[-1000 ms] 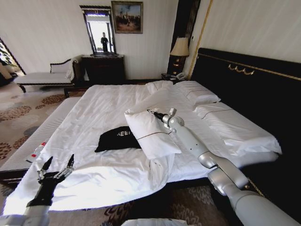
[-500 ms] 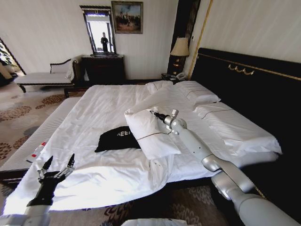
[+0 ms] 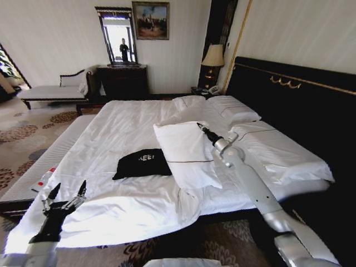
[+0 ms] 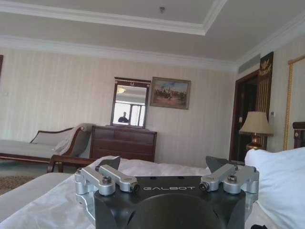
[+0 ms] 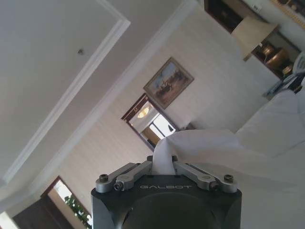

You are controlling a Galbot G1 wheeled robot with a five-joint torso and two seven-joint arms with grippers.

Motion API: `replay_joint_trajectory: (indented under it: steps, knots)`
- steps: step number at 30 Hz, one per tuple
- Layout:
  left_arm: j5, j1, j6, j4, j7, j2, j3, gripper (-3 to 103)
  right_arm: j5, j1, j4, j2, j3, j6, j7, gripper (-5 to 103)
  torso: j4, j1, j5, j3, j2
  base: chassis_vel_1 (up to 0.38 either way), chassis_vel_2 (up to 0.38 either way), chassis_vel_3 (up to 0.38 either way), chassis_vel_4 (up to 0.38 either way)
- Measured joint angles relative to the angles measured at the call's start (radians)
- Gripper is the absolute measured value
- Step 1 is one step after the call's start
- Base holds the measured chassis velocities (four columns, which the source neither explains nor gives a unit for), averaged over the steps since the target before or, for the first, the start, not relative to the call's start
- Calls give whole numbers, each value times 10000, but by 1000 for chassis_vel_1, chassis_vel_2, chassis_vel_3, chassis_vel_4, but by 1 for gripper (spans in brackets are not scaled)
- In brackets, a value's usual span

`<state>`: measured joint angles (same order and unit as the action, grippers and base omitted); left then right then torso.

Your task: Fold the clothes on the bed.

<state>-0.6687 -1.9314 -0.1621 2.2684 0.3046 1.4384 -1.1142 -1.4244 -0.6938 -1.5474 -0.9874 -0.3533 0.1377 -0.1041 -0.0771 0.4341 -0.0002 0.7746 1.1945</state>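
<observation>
Right gripper [image 3: 199,125]: I've got it clenched on a pillow [image 3: 186,150] corner, lifted.
Left gripper [image 3: 65,196]: I hold it released at the bed's [image 3: 111,133] 7 o'clock corner.
T-shirt [image 3: 142,163]: mid-bed, touching the pillow's 9 o'clock edge.

Silver arms; black wrists marked GALBOT, silver screwed linkages

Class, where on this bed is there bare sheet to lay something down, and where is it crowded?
Free: sheet between the T-shirt and far bed edge. Crowded: headboard side, where pillows lie and the right hand grips one pillow.
</observation>
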Motion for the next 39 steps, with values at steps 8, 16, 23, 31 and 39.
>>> replay_joint_trajectory:
  steps: [8,16,23,31,39]
  knots:
    - [27,210,116,168,-14,-65,408,100,-456,-3626,-3010,452,-3623,-593,1364,0,0,-1,-4,-1,0,0,0,0,0]
    - [-26,322,152,277,-28,-183,576,100,-142,-6534,-5336,-398,-6307,-1141,2902,0,-1,-1,0,-1,1,0,0,0,0]
    - [-192,497,210,267,-80,-275,629,100,414,-8640,-6969,-1413,-8217,-1628,4285,0,-1,-1,-6,0,1,0,0,0,0]
    - [-196,630,211,63,-116,-304,701,100,1691,-9776,-7331,-2093,-9128,-1573,6415,0,7,-1,-2,1,0,0,0,0,0]
    - [-183,725,215,-45,-146,-307,739,100,1972,-10587,-7029,-2446,-9557,-1527,7852,0,11,2,-2,2,-2,0,0,0,0]
